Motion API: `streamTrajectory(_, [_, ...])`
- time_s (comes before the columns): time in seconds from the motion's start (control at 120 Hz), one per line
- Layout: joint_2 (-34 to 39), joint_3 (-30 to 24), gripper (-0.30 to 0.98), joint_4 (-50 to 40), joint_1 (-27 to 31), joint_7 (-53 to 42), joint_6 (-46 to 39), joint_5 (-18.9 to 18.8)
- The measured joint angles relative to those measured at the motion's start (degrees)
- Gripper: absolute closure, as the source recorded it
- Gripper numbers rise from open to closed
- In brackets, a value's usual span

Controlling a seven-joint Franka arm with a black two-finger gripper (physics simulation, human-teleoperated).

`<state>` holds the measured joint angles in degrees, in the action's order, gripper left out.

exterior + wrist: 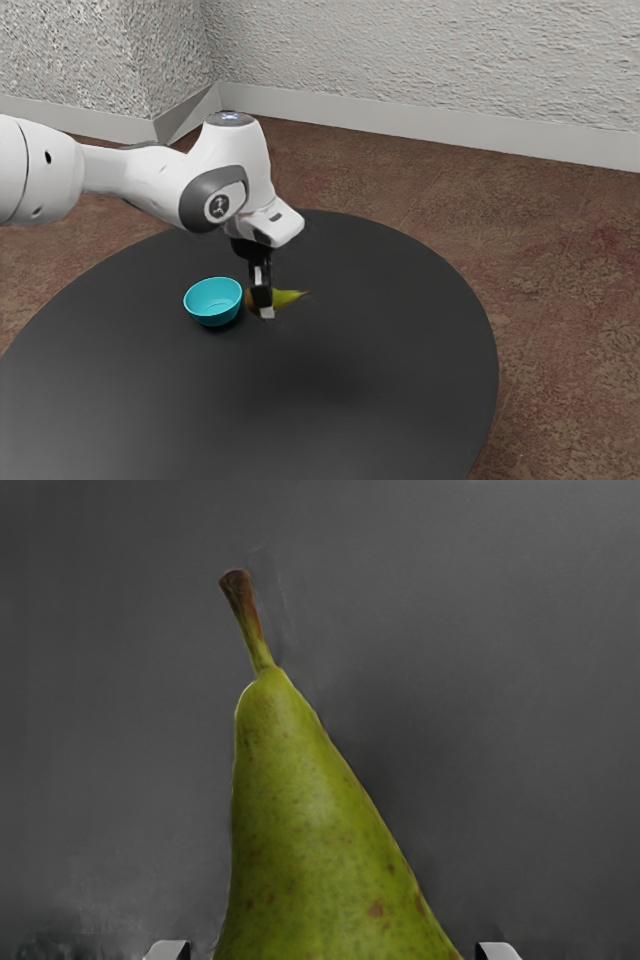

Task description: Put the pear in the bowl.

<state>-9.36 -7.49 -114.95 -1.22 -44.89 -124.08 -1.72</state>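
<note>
And there, at centre-left of the frame, the black two-finger gripper (264, 310) was down at the speckled green pear (286, 298), by its fat end, presumably for the fuller hold! Pinching, not spread, the fingers had hold of it. The round turquoise bowl (213, 313) sat upright, just left, mouth ready. The pear's long axis ran nearly level, stem pointing frame-right, away from the bowl!

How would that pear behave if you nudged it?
The pear would probably hardly roll, since it is held between the gripper's fingers. Its smooth-looking skin might be slightly slippery.
</note>
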Motion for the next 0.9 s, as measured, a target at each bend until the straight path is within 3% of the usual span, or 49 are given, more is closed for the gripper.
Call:
streamTrajectory(0.158, [0.13,4.18,0.44,2.64,4.23,-1.84,1.07,-0.24])
streamTrajectory(0.283, [-3.93,6.42,0.44,6.09,5.24,-3.59,1.49,-0.3])
streamTrajectory(0.667, [-15.1,6.95,0.43,12.67,9.75,-7.87,1.86,-0.27])
streamTrajectory(0.9, [-15.08,6.95,0.15,12.71,10.01,-9.88,2.25,0.27])
